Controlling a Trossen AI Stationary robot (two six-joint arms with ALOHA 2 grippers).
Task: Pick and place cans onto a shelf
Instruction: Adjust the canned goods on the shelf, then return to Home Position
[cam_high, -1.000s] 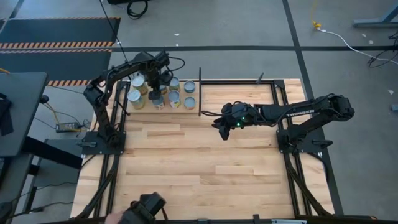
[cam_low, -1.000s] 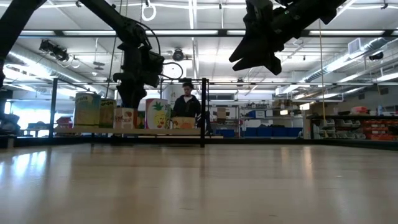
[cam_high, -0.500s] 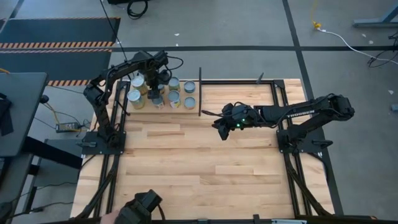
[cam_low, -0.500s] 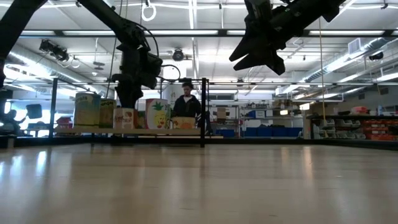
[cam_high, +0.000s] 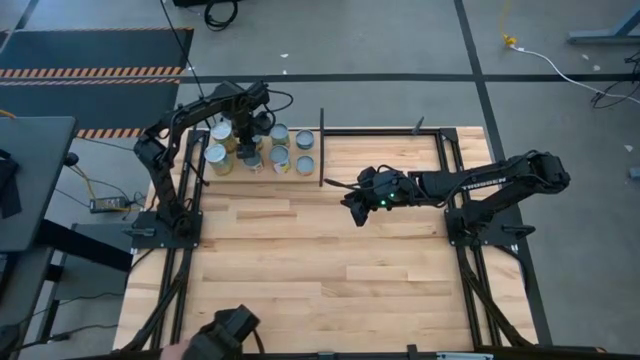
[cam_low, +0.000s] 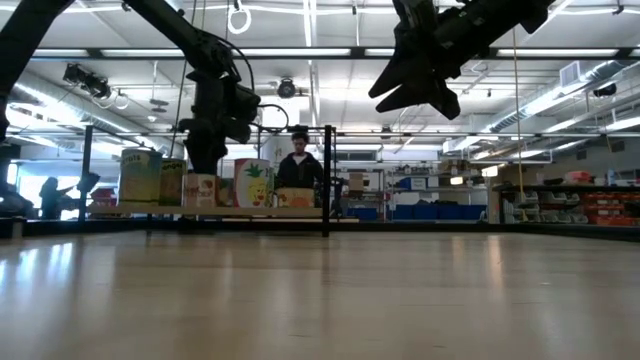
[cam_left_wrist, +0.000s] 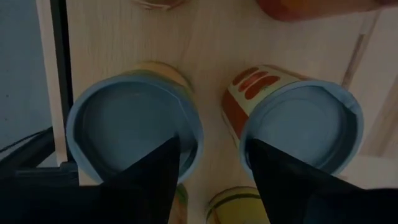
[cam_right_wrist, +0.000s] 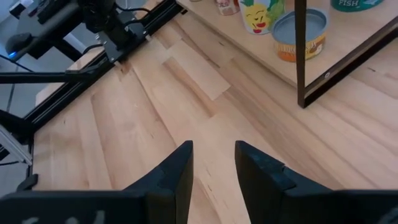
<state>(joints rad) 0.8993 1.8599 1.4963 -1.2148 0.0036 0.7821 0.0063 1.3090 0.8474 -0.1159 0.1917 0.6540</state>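
Several cans (cam_high: 280, 155) stand upright on the pale shelf (cam_high: 262, 172) at the table's far left; they also show in the low view (cam_low: 253, 183). My left gripper (cam_high: 250, 138) hangs over them, fingers pointing down, open and empty. In the left wrist view (cam_left_wrist: 211, 171) one fingertip stands over a blue-lidded can (cam_left_wrist: 124, 118) and the other over an orange-labelled can (cam_left_wrist: 305, 121), with bare board in the gap. My right gripper (cam_high: 357, 207) hovers high over the table's middle, open and empty (cam_right_wrist: 213, 163).
A black upright rod (cam_high: 322, 148) edges the shelf on its right side and shows in the low view (cam_low: 328, 180). Bare planked tabletop (cam_high: 330, 270) lies in front of the shelf. A person (cam_low: 300, 165) stands beyond the table, and another person's hand with a dark device (cam_high: 232, 332) is at the near edge.
My left gripper has shifted slightly toward the table's left over the cans. The cans have kept their places and my right gripper has held still.
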